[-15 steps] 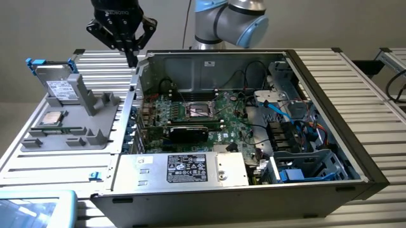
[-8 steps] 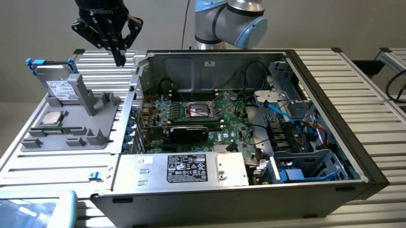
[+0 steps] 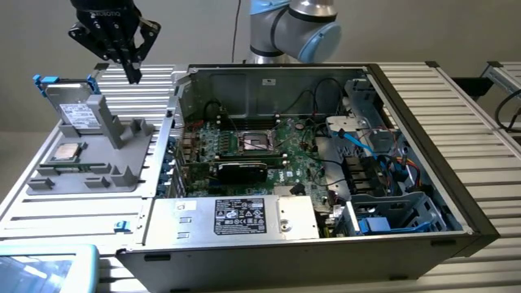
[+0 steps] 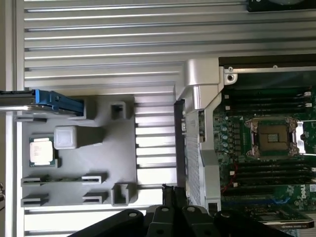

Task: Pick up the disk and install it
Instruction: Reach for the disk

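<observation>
The disk [image 3: 77, 112], silver-grey with a white label and a blue carrier, stands on edge in a slot of the grey fixture [image 3: 122, 177], leaning against a post. My black gripper [image 3: 133, 75] hangs shut and empty above the fixture's back edge, just to the exterior view's right of the disk's top. The wrist view looks straight down. There the disk [image 4: 52, 100] appears edge-on as a thin blue and silver strip, and my gripper [image 4: 170, 191] is over the slatted table between the fixture [image 4: 79, 168] and the computer case.
An open computer case [image 3: 423, 152] holds a motherboard [image 3: 269, 149] with a bare processor socket [image 4: 274, 137], a power supply [image 3: 240, 215] and a blue-trimmed drive cage [image 3: 395, 217]. A small square processor chip [image 3: 67, 151] lies on the fixture. The arm's base [image 3: 289, 30] stands behind the case.
</observation>
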Robot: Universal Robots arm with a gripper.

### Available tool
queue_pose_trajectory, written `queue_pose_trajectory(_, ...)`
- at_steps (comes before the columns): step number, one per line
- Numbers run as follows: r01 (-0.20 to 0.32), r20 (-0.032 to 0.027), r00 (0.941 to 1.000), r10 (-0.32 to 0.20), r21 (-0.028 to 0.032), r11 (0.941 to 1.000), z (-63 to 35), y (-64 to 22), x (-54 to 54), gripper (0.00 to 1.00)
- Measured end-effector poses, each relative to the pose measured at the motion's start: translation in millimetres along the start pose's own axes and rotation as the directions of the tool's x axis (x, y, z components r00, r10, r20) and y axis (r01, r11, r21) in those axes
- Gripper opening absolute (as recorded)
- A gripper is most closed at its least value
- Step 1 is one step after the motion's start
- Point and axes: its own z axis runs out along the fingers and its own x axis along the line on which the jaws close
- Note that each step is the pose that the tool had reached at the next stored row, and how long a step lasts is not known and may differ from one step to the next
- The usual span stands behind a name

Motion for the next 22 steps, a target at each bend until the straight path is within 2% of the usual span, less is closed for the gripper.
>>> queue_pose_trajectory(13, 0.000, 0.0000, 1.0000, 0.000, 0.0000, 1.0000, 0.5, 13.8, 55.7, 0.11)
queue_pose_trajectory(15, 0.000, -0.0002, 1.0000, 0.000, 0.0001, 1.0000, 1.2, 19.1, 59.9, 0.11)
queue_pose_trajectory(19, 0.000, -0.0001, 1.0000, 0.000, -0.0001, 1.0000, 4.2, 35.3, 64.8, 0.11)
queue_pose_trajectory(22, 0.000, 0.0000, 1.0000, 0.000, -0.0005, 1.0000, 5.3, 42.6, 70.2, 0.11)
